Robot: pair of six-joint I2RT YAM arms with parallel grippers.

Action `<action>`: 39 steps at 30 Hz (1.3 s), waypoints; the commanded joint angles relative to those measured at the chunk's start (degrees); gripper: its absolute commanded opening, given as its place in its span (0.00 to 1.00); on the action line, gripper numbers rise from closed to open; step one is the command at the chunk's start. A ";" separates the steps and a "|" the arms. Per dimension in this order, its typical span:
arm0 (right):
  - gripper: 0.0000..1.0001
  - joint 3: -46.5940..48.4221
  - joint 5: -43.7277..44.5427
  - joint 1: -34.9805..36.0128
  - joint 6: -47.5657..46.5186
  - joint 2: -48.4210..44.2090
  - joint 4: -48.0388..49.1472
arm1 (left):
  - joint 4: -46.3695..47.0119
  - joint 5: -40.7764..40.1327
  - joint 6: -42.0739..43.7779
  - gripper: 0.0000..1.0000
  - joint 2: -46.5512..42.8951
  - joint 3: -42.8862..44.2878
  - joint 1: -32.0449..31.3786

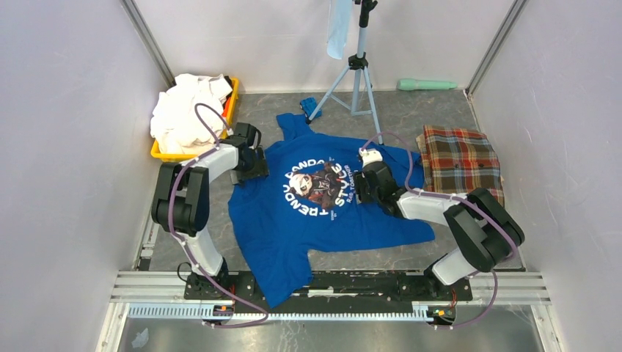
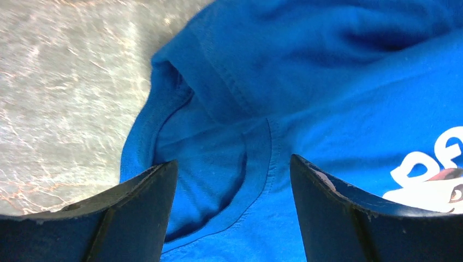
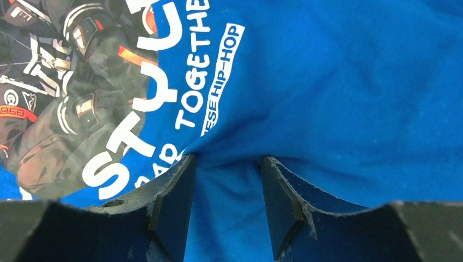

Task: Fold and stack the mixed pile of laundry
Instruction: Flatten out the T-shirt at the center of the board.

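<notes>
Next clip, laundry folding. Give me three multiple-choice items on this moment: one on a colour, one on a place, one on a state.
1. The bin holding the white garments is: A yellow, B green, C red.
2. The plaid cloth lies: A in the bin, B on the table right of the blue T-shirt, C under the T-shirt.
3. The T-shirt is: A balled up, B folded into a square, C spread out, graphic up.

Key: 1 A, its rim shows yellow beside the white pile. 2 B, it lies on the table at the shirt's right edge. 3 C, the chest print is in full view from above.
</notes>
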 commanded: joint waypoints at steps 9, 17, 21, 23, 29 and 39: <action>0.53 10.92 -1.08 2.16 0.62 4.82 -9.51 | 1.16 -4.34 -1.60 0.82 1.92 4.99 4.44; 0.58 13.36 10.92 1.84 -1.56 -4.14 -17.50 | -7.10 -11.78 -2.56 1.00 -10.62 3.36 -3.38; 0.59 14.97 12.87 -2.73 -2.57 -4.50 -18.93 | -15.17 -11.59 -2.29 1.00 -19.85 3.81 -7.81; 0.58 16.48 13.39 -6.12 -2.55 -3.20 -19.54 | -18.48 -9.37 -1.00 1.00 -25.24 3.78 -8.97; 0.55 25.51 18.33 -11.82 -4.98 5.84 -21.35 | -20.88 1.81 6.96 1.00 -40.72 -1.87 -9.39; 0.51 39.81 19.40 -13.12 -8.21 20.33 -25.12 | -14.90 0.51 9.49 1.00 -47.84 -11.34 -9.87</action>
